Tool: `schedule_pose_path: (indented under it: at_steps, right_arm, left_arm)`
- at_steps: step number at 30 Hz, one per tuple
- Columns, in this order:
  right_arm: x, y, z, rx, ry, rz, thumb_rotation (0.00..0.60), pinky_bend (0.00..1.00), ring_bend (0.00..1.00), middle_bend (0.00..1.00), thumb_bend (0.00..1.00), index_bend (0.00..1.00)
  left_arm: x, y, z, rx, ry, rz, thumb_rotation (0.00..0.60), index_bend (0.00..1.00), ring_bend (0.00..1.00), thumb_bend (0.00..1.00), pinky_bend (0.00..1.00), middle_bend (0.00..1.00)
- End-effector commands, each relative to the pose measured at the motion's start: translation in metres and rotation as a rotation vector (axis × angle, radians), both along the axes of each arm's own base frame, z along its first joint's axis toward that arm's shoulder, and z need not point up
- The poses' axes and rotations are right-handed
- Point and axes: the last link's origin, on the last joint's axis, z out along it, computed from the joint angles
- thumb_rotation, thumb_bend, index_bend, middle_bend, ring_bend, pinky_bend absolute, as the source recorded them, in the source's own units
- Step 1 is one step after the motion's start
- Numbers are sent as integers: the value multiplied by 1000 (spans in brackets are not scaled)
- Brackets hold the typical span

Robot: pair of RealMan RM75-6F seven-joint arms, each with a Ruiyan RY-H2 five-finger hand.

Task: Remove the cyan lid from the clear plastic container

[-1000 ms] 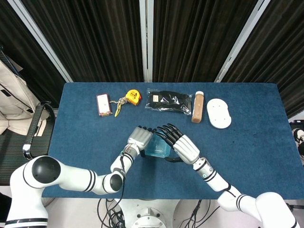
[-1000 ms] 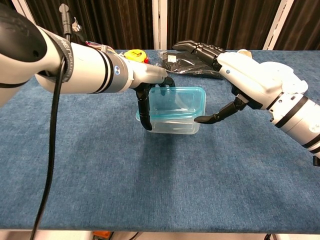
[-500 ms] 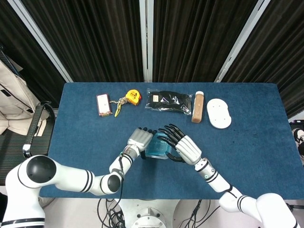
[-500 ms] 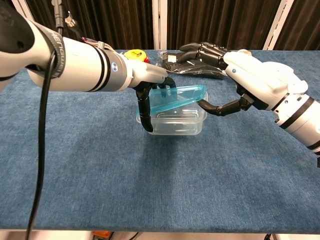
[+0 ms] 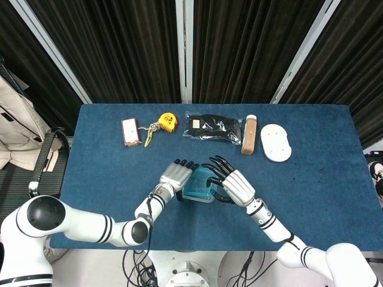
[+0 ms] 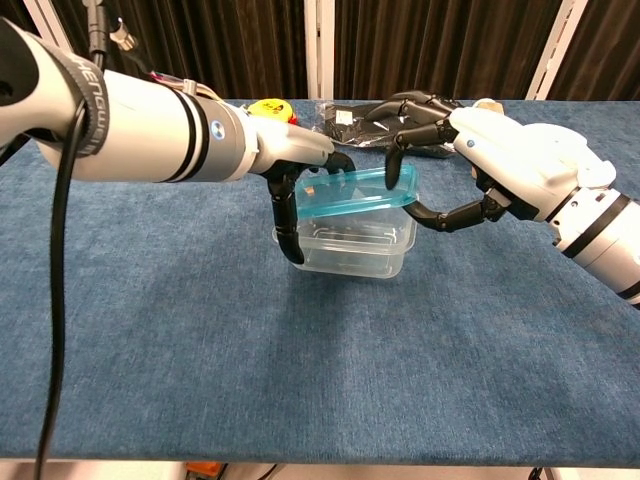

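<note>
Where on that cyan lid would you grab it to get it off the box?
By its raised right edge, from the right: the cyan lid tilts up there, off the clear container, where the right robot hand pinches it.

no text, label or number can be read in either view. the flat red and white packet (image 5: 130, 131) at the back of the blue table (image 5: 108, 161) carries print too small to make out, and the yellow tape measure (image 5: 168, 121) shows a label that stays blurred.
</note>
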Motion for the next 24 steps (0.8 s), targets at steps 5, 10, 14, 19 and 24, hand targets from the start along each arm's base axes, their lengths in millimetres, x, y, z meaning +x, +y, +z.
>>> schedule_pose_path:
  at_steps: [5,10,14,19,24]
  right_arm:
    - [1,0,1,-4,-6,4,600,0,0,161,470,638]
    - [2,-1,4,-17,-5,10,600,0,0,167,593,658]
    - [1,-1,6,-31,-7,17,600,0,0,179,632,681]
    - [2,-3,12,-52,-7,27,600,0,0,187,659,692]
    - [2,-3,22,-101,-15,39,600,0,0,192,670,693]
  left_arm:
    - [-4,0,4,26,0,-3,600,0,0,46,69,0]
    - [-11,1,9,54,-12,7,600,0,0,46,69,0]
    - [-17,2,14,63,-24,24,600,0,0,46,69,0]
    - [-26,3,21,89,-44,41,600,0,0,47,69,0]
    - [-42,3,27,120,-64,57,600,0,0,47,67,0]
